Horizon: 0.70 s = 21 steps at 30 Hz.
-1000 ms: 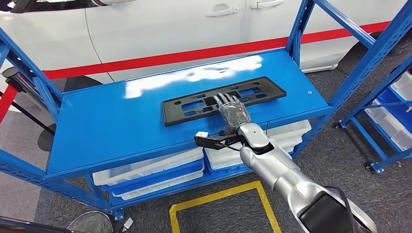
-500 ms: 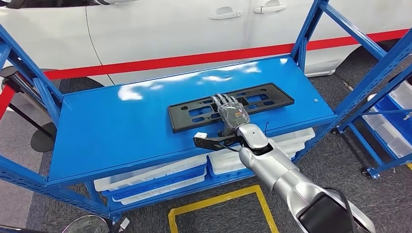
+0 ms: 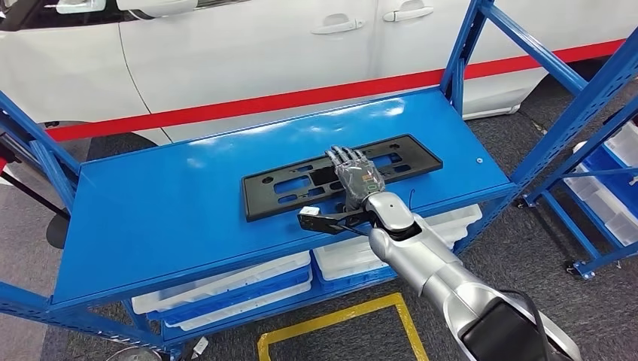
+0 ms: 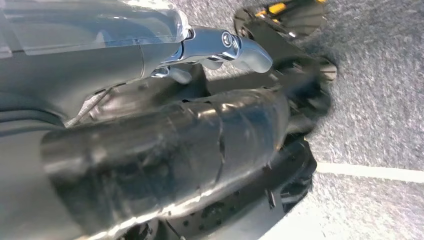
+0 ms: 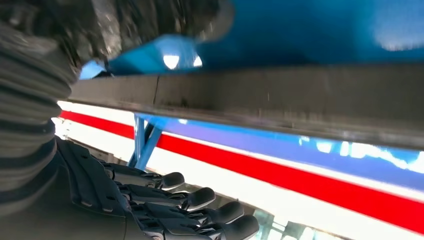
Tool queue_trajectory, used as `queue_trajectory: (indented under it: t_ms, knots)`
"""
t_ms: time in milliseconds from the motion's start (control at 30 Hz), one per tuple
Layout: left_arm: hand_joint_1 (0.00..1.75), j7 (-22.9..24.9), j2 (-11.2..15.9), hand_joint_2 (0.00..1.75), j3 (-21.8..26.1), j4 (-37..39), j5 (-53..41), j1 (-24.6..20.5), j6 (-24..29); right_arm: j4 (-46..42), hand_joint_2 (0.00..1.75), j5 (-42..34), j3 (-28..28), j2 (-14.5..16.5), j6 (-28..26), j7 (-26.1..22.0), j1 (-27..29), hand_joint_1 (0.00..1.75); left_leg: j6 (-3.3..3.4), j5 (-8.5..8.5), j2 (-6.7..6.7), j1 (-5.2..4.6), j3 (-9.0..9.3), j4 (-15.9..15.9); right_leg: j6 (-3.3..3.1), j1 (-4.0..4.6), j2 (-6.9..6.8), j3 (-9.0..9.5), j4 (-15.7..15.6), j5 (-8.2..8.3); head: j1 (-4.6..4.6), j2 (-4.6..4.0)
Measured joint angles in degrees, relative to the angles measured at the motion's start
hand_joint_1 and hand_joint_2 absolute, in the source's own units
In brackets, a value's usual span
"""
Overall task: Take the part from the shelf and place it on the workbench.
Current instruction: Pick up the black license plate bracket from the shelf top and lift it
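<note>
Behind: white car door (image 3: 248,53); on blue steel shelf top (image 3: 150,203), flat black slotted plastic part (image 3: 301,180) lying lengthwise, right hand (image 3: 353,171) laid on mid-span, fingers extended, grasp unconfirmed, for balanced lifting.

The part (image 3: 342,174) lies on the shelf (image 3: 173,203), bins (image 3: 226,282) beneath, car (image 3: 248,45) behind.

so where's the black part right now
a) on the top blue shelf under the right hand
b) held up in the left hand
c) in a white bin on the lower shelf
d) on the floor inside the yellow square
a: the head view shows the black part lying flat on the blue shelf, with the right hand over its middle.
</note>
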Motion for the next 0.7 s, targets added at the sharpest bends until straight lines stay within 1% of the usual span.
queue_trajectory:
  t_ms: [33,67,100,133,167,200,267,300,533,667,700]
  knots:
    - [0.00,-0.1,0.0,0.00,-0.1,0.0,0.0,0.0,0.1,0.0,1.75,-0.1,0.0,0.0,0.2,-0.2,0.1,1.57,0.01,1.50,0.00,0.01,-0.41,-0.5,0.04,0.03,0.08,0.31,0.1,-0.29,0.01,0.00]
    - [0.00,-0.3,0.1,0.00,-0.3,0.0,0.1,0.1,0.2,0.0,1.75,-0.3,0.0,0.0,0.4,-0.3,0.2,1.62,0.11,3.96,0.01,0.01,0.28,-3.2,0.14,0.03,0.18,0.69,0.2,-0.61,0.00,0.00]
    - [0.00,-0.6,0.1,0.00,-0.5,0.0,0.2,0.1,0.4,0.0,1.75,-0.4,0.0,0.1,0.5,-0.4,0.2,1.64,0.31,6.63,0.01,0.01,1.62,-7.2,0.30,0.03,0.28,1.07,0.3,-0.97,0.01,0.00]
    - [0.00,-0.9,0.1,0.00,-0.7,0.0,0.3,0.1,0.6,0.0,1.75,-0.6,0.0,0.1,0.7,-0.6,0.2,1.64,0.55,8.51,0.00,-0.09,3.06,-10.7,0.54,0.13,0.37,1.31,0.4,-1.26,0.01,0.00]
    - [0.00,-1.2,0.1,0.00,-0.9,0.0,0.4,0.1,0.7,-0.1,1.75,-0.7,0.0,0.1,0.8,-0.7,0.2,1.64,0.82,9.45,-0.01,-0.19,4.16,-13.5,0.78,0.22,0.43,1.36,0.4,-1.46,0.01,0.00]
    - [0.00,-1.4,0.1,0.00,-1.1,0.0,0.5,0.1,0.7,-0.1,1.75,-0.9,0.0,0.1,0.9,-0.8,0.2,1.64,0.96,9.68,-0.04,-0.21,4.70,-14.9,0.95,0.39,0.45,1.25,0.5,-1.58,0.05,0.00]
    - [0.00,-1.5,0.0,0.00,-1.4,0.0,0.5,0.1,0.8,-0.1,1.75,-1.0,0.0,0.1,1.0,-0.9,0.4,1.64,1.03,9.39,-0.13,-0.25,4.92,-15.6,1.04,0.53,0.39,1.02,0.6,-1.59,0.08,0.00]
    - [0.00,-1.5,0.0,0.00,-1.5,0.0,0.5,0.2,0.8,-0.1,1.75,-1.1,0.0,0.1,1.0,-0.9,0.4,1.64,1.01,9.42,-0.21,-0.25,4.88,-15.6,1.00,0.55,0.31,1.05,0.5,-1.59,0.11,0.00]
    - [0.00,-1.6,0.0,0.00,-1.5,0.0,0.5,0.2,0.8,-0.2,1.75,-1.1,0.0,0.1,1.0,-1.0,0.3,1.64,1.53,9.18,-0.38,-0.48,4.88,-15.6,1.15,0.41,0.03,1.47,-0.2,-1.51,0.10,0.00]
    - [0.00,-1.6,0.0,0.00,-1.6,0.0,0.5,0.2,0.8,-0.2,1.75,-1.1,0.0,0.1,1.0,-1.1,0.4,1.64,1.70,9.19,-0.39,-0.59,4.86,-15.6,1.69,0.28,0.00,1.48,-0.3,-1.44,0.10,0.00]
    - [0.00,-1.6,0.0,0.00,-1.6,0.0,0.5,0.2,0.8,-0.2,1.75,-1.1,0.0,0.1,1.0,-1.1,0.4,1.64,1.72,9.20,-0.39,-0.60,4.86,-15.6,1.74,0.27,-0.01,1.48,-0.3,-1.43,0.10,0.00]
